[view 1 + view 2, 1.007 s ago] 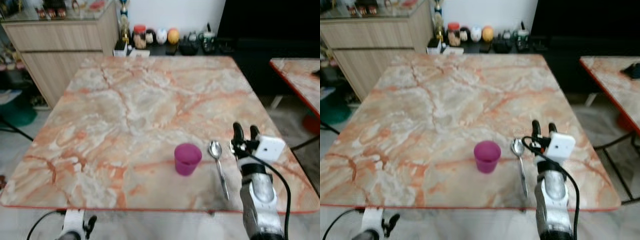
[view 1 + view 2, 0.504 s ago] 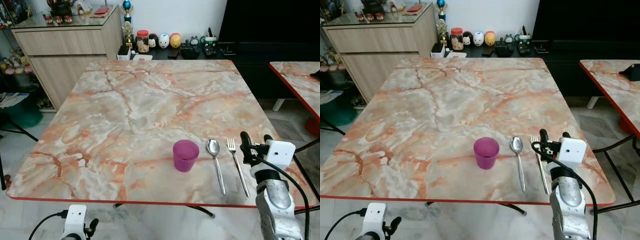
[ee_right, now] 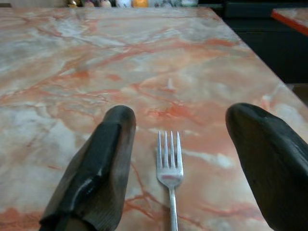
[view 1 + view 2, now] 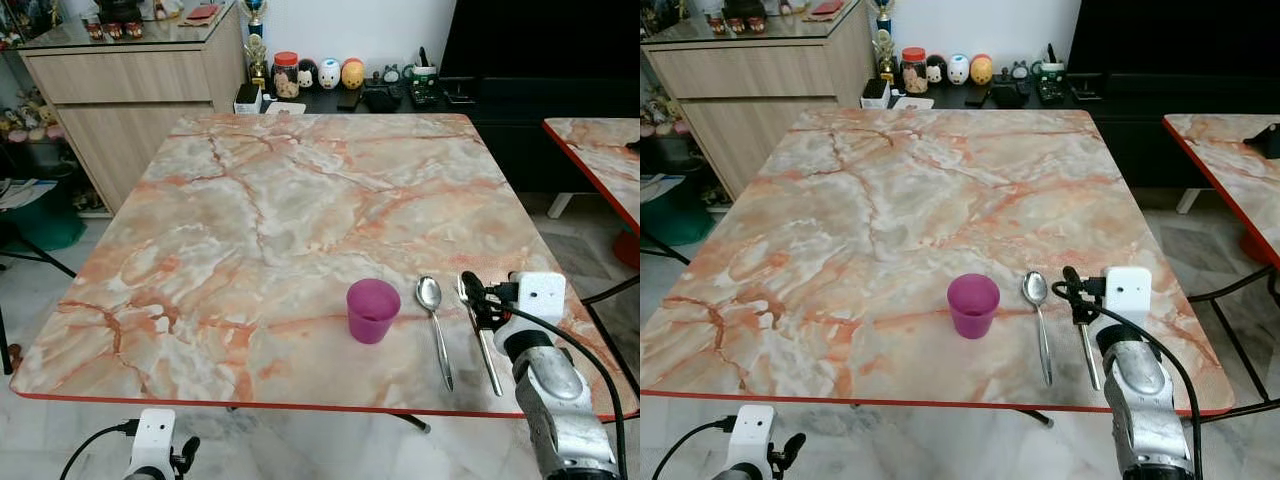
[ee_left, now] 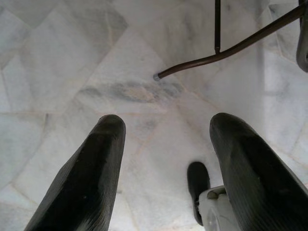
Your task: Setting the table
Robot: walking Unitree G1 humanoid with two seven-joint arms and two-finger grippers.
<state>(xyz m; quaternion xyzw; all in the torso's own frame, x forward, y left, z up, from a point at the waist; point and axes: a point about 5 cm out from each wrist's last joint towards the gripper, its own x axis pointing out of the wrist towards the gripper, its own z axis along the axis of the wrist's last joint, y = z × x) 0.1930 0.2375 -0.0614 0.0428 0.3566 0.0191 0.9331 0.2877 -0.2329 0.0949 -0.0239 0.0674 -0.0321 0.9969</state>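
A magenta cup [image 4: 372,310] stands on the marble table [image 4: 280,200] near its front edge. A spoon [image 4: 434,322] lies right of the cup, and a fork [image 4: 487,355] lies right of the spoon, both pointing away from me. My right gripper [image 4: 479,297] is open low over the fork's handle. In the right wrist view the fork [image 3: 169,168] lies between the two spread fingers [image 3: 103,163], touching neither. My left gripper [image 5: 168,126] hangs open below the table, over the floor.
A second marble table [image 4: 600,150] stands to the right across a narrow gap. A wooden cabinet [image 4: 130,80] and a low shelf of jars [image 4: 330,78] are behind the table. A metal table leg [image 5: 226,48] crosses the tiled floor near my left gripper.
The fork, hidden behind my right gripper a second ago, now lies beside the spoon. The gripper drew back to the right, then shifted left over the fork's handle. The camera also moved.
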